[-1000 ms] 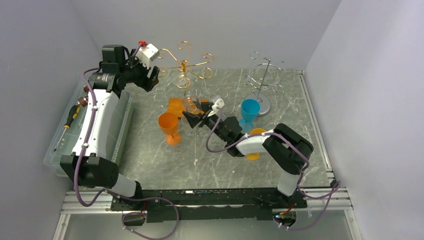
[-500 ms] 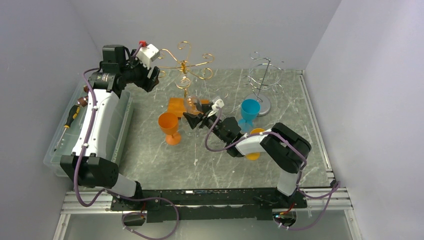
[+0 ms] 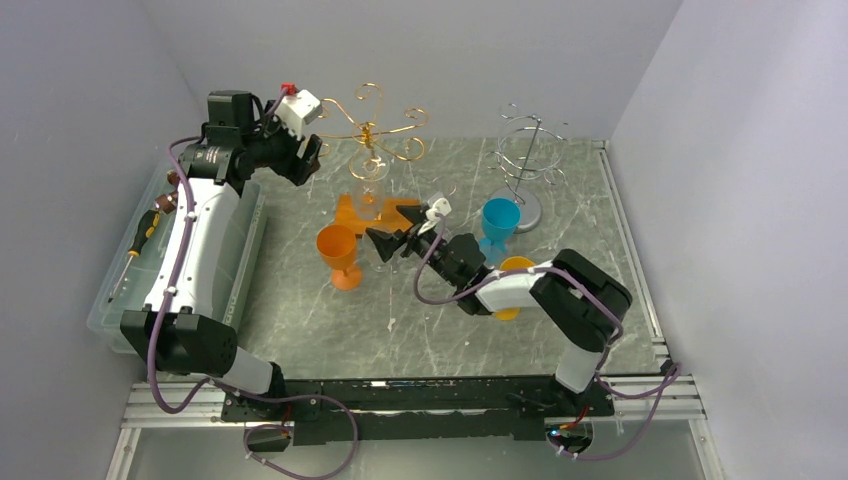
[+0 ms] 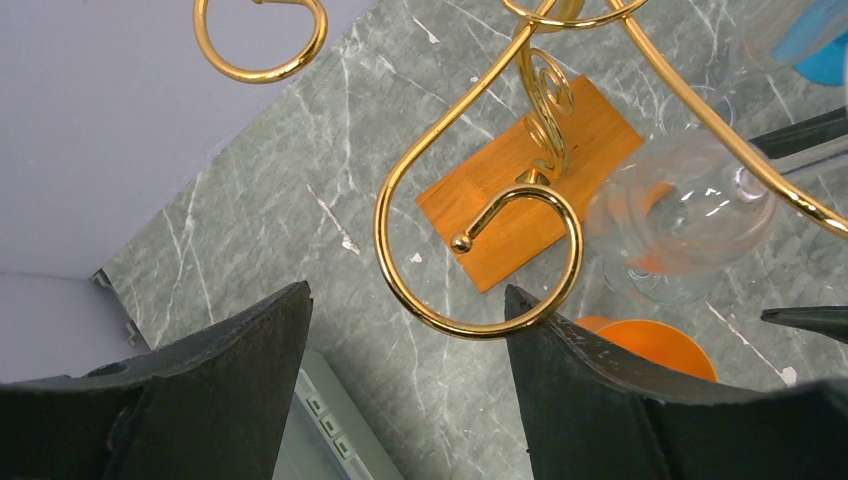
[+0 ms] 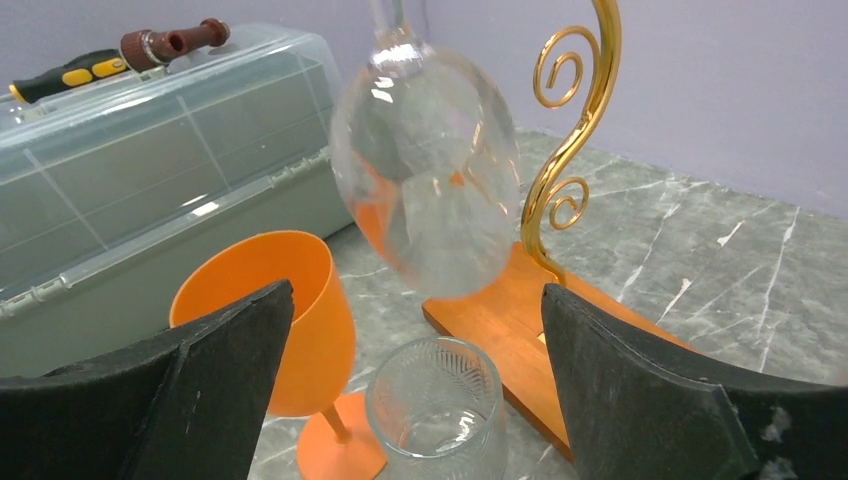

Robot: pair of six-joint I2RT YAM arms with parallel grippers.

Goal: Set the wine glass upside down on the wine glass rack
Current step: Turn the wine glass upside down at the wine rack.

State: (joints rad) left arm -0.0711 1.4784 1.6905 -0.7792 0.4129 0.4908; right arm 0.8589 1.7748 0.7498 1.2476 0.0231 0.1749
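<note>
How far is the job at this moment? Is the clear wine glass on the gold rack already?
Done, it seems: the clear wine glass hangs bowl down from the gold rack. In hand: nothing; the right gripper stands open near the bowl, not touching. Left: draw that arm away.

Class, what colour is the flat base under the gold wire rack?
The base is orange-brown, like wood. It shows best in the left wrist view.
</note>
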